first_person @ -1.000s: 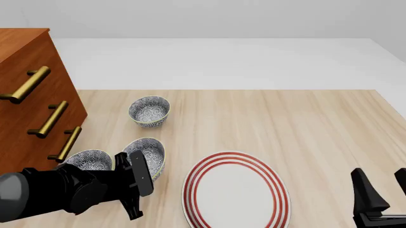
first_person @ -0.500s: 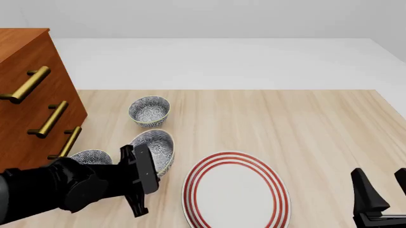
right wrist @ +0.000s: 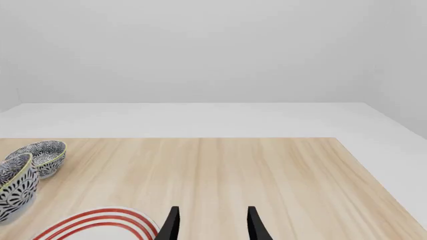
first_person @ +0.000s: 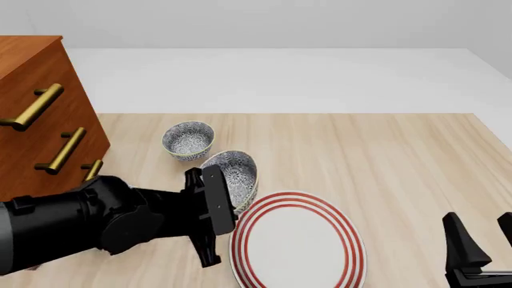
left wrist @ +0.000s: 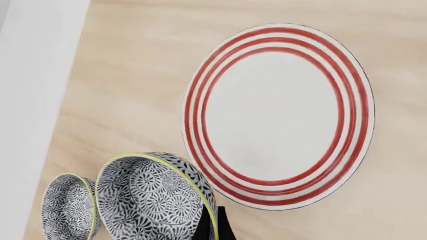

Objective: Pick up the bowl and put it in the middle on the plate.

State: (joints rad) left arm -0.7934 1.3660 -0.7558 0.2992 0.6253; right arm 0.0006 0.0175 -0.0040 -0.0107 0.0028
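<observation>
Bowl (first_person: 232, 173) is held off the table (first_person: 384, 162) by the left gripper (first_person: 214, 210), whose fingers are clamped on its rim; it is tipped on its side, its mouth turned leftward toward the dresser (first_person: 40, 120), just beside the plate's (first_person: 298, 243) far-left edge. A second bowl (first_person: 189, 140) is seen upright just behind it. The right gripper (right wrist: 210, 225) is held with fingers apart, near the plate's right side.

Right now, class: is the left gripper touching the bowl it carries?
Touching. In the left wrist view, the left gripper has a dark finger pressed against the rim of the tilted bowl, held clear of the plate.
</observation>
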